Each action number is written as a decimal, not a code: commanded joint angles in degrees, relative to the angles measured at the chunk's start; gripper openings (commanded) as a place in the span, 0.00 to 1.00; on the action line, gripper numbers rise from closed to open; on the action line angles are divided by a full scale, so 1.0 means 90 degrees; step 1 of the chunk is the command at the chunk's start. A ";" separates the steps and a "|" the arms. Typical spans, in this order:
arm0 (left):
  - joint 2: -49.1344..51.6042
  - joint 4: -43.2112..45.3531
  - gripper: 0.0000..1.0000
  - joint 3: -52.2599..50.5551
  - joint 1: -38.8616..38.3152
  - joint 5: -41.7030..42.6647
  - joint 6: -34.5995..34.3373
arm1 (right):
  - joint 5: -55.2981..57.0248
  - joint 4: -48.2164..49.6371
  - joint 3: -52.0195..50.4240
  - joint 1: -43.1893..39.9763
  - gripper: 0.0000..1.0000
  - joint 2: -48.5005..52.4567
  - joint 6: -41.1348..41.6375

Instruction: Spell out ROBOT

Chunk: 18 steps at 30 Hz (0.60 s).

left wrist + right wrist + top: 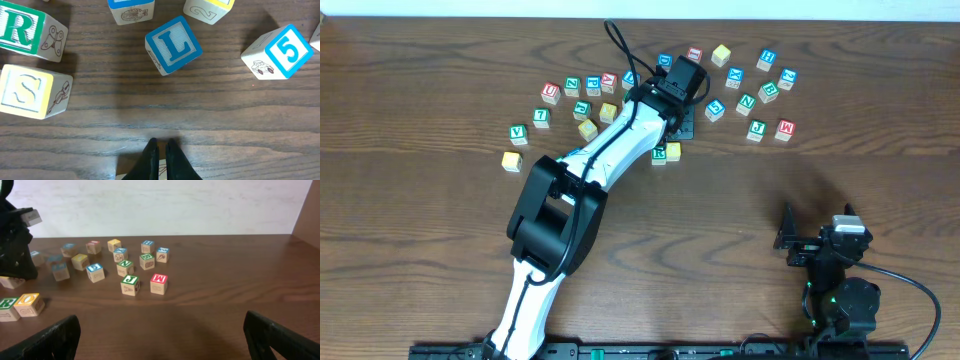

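1. The left jaws are seen at the bottom centre of the left wrist view. Their dark fingers (150, 159) are pressed together and nothing is held between them.
2. The green-edged R cube (20, 26) is found in the upper left corner of that view, off to the left of the jaws and apart from them.
3. A yellow-faced cube (29, 90) is placed just beside the R cube, at the left edge. It is likewise clear of the fingers, and its letter can be read as S.
4. A blue L cube (173, 45) is seen above the jaws, and a blue 5 cube (280, 51) at the upper right.
5. In the overhead view the R cube (659, 154) and the yellow-faced cube (673, 150) are seen side by side on the table (770, 200), just below the end of the left arm (590, 170).
6. The right jaws are spread wide and nothing is gripped; their fingers (50, 339) are seen at the bottom corners of the right wrist view.
7. In that view the R cube (6, 309) and the yellow-faced cube (29, 305) lie at the left edge, outside the jaws.
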 commanded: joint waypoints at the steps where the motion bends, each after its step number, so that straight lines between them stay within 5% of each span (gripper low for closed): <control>1: 0.0211 0.0010 0.07 0.0053 -0.0010 -0.0121 -0.0034 | -0.0010 -0.0022 -0.0010 -0.0041 0.99 -0.0032 -0.0051; 18: 0.0364 -0.0100 0.07 0.0046 -0.0233 -0.0121 -0.0034 | -0.0010 -0.0022 -0.0010 -0.0041 0.99 -0.0032 -0.0051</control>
